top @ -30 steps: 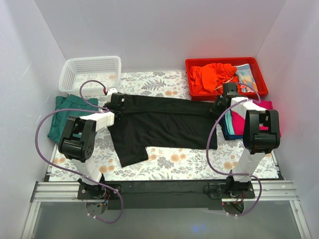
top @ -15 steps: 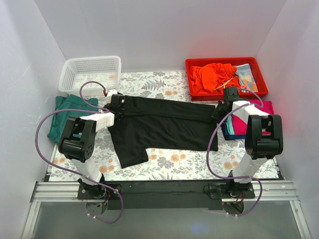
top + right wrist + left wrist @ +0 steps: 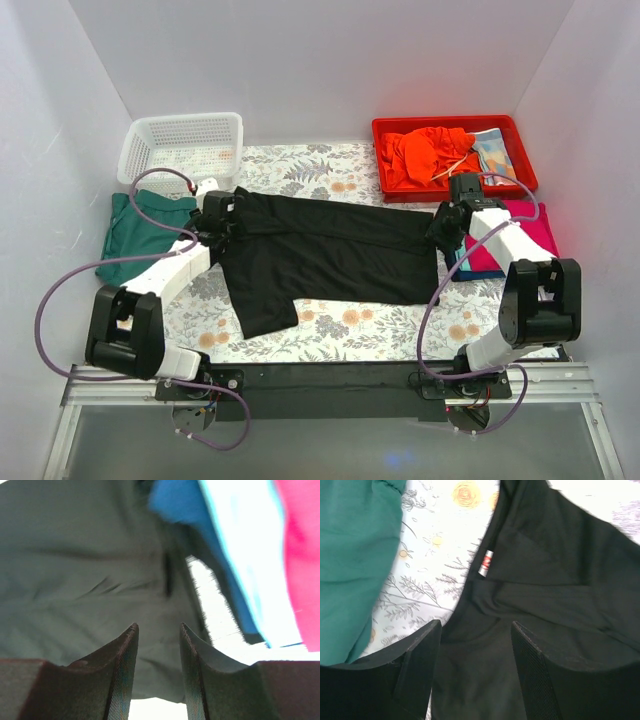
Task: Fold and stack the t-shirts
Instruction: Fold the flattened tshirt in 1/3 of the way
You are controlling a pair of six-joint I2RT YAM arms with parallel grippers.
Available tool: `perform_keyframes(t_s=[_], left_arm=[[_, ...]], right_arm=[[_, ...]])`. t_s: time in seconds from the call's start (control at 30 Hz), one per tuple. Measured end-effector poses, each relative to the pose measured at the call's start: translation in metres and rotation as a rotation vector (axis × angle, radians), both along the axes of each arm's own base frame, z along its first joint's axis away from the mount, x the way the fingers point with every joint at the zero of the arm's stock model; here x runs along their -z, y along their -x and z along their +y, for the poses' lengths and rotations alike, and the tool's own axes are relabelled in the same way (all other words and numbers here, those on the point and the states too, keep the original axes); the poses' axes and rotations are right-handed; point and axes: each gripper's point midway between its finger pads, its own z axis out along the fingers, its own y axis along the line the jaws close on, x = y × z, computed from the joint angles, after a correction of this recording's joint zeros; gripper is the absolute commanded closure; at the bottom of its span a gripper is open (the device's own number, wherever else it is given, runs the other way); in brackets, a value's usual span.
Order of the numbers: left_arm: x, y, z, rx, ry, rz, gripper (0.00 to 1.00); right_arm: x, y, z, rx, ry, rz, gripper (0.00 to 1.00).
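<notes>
**A:** From above, where is the large black cloth t-shirt (image 3: 330,255) lying?

**B:** It is lying spread across the floral-patterned worktop (image 3: 350,330). The left claw (image 3: 225,220) is sitting over its left end and the right claw (image 3: 438,228) over its right.

**A:** And the left wrist view?

**B:** That claw is standing partly open above the collar, with a folded dark-green shirt (image 3: 350,555) lying alongside.

**A:** The right wrist?

**B:** That claw is standing narrowly parted over black cloth, and a blue shirt (image 3: 175,505) and a magenta shirt (image 3: 300,555) are lying beside it.

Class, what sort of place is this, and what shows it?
Likely a robot laundry-folding lab booth: white walls around a floral-covered table, a black t-shirt spread out, clothes in a red tray.
</notes>
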Motion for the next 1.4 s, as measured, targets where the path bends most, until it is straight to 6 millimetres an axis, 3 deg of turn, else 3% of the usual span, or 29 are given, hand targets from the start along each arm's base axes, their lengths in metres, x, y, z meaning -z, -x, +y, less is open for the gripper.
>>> perform_keyframes(t_s=[0.1, 0.17, 0.3, 0.47, 0.7, 0.87, 1.17, 1.4], left_arm=[[-0.011, 0.01, -0.011, 0.032, 0.069, -0.02, 0.43], [-0.007, 0.021, -0.022, 0.063, 0.119, -0.002, 0.44], [0.023, 0.051, -0.036, 0.1, 0.184, 0.108, 0.44], [0.053, 0.083, -0.04, 0.068, 0.223, 0.286, 0.45], [0.079, 0.103, -0.038, -0.035, 0.226, 0.479, 0.47], [0.08, 0.106, -0.032, -0.117, 0.222, 0.529, 0.49], [0.078, 0.145, 0.007, -0.309, 0.194, 0.68, 0.49], [0.066, 0.157, 0.019, -0.349, 0.185, 0.709, 0.51]], right_arm=[[-0.005, 0.005, 0.02, -0.074, -0.003, -0.014, 0.56], [0.001, 0.013, 0.034, -0.121, -0.015, 0.005, 0.56], [0.027, 0.041, 0.059, -0.209, -0.05, 0.106, 0.57], [0.054, 0.071, 0.071, -0.269, -0.072, 0.218, 0.57], [0.054, 0.077, 0.077, -0.297, -0.105, 0.205, 0.59], [0.055, 0.083, 0.077, -0.304, -0.12, 0.201, 0.59], [0.056, 0.1, 0.073, -0.3, -0.116, 0.224, 0.62], [0.058, 0.116, 0.063, -0.26, -0.076, 0.28, 0.67]])
